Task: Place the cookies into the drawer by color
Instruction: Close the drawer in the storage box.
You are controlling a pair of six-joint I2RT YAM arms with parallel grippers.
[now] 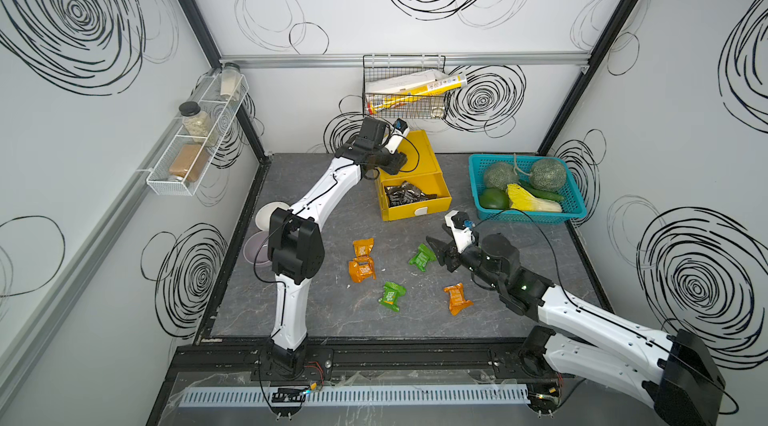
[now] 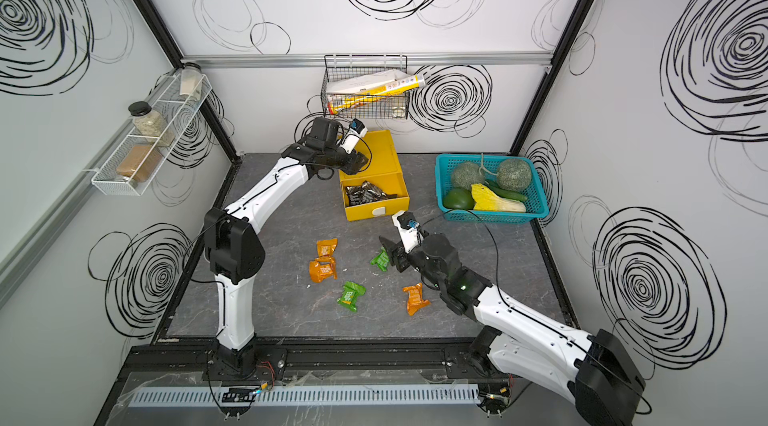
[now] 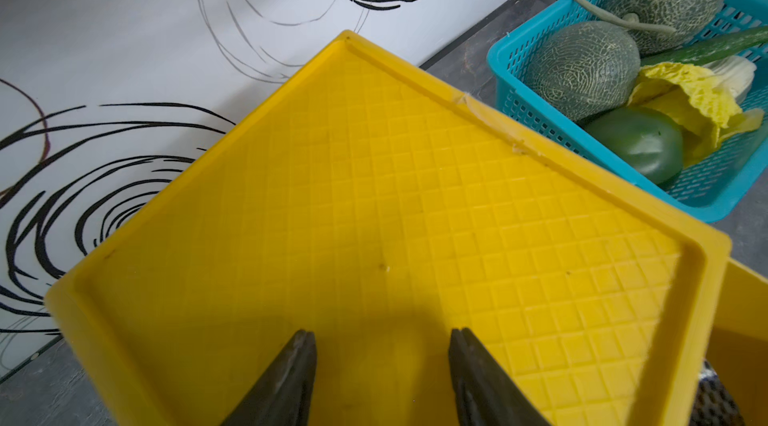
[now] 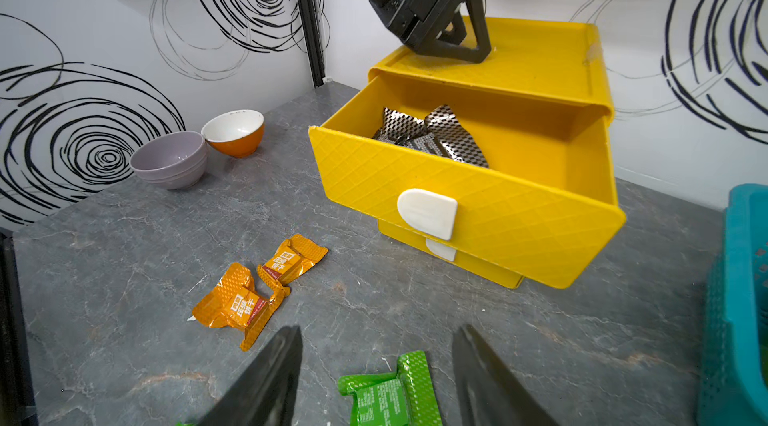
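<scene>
Grey tabletop (image 1: 332, 320) holds crinkly foil cookies (image 1: 362, 271), orange and green; left pincer (image 3: 381, 334) and right pincer (image 4: 379, 330) gape.

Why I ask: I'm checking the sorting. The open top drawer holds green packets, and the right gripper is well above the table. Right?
Not quite. The open top drawer holds black packets, not green; the right wrist view shows it. The right gripper is indeed well above the table.

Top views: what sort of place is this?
Probably a lab test cell mocked up as a kitchen: swirl-printed wall panels, a black base rail in front, a wall rack of spice jars.
</scene>
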